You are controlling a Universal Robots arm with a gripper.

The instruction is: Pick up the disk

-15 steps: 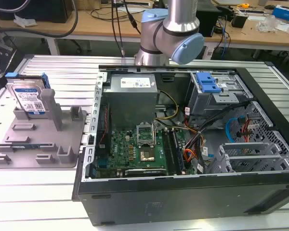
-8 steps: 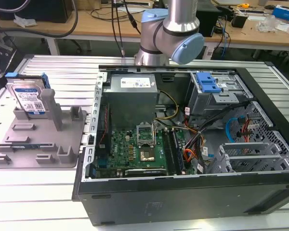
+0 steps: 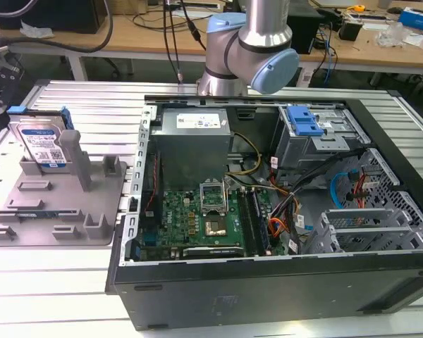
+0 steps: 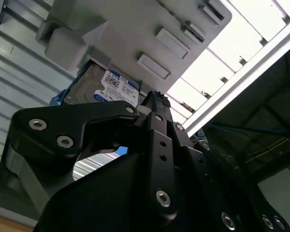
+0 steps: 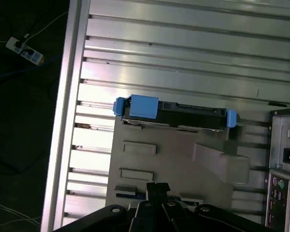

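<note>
Fingers (image 5: 152, 191) look pressed together with nothing between them in the first wrist view, though only their tips show, so I say it with some doubt. They hang above one edge of the grey fixture plate (image 5: 169, 154), well apart from the disk (image 5: 176, 115). The disk stands on edge along the plate's opposite rim, and bare slotted desk (image 5: 183, 48) lies open beyond it.

In the second wrist view the disk's label faces the camera, half tucked behind a plate post.

In the exterior view the disk stands upright at the plate's back corner on the exterior view's left. A grey post (image 3: 77, 158) is just beside it, and the open computer case (image 3: 268, 296) crowds the plate's other side.
</note>
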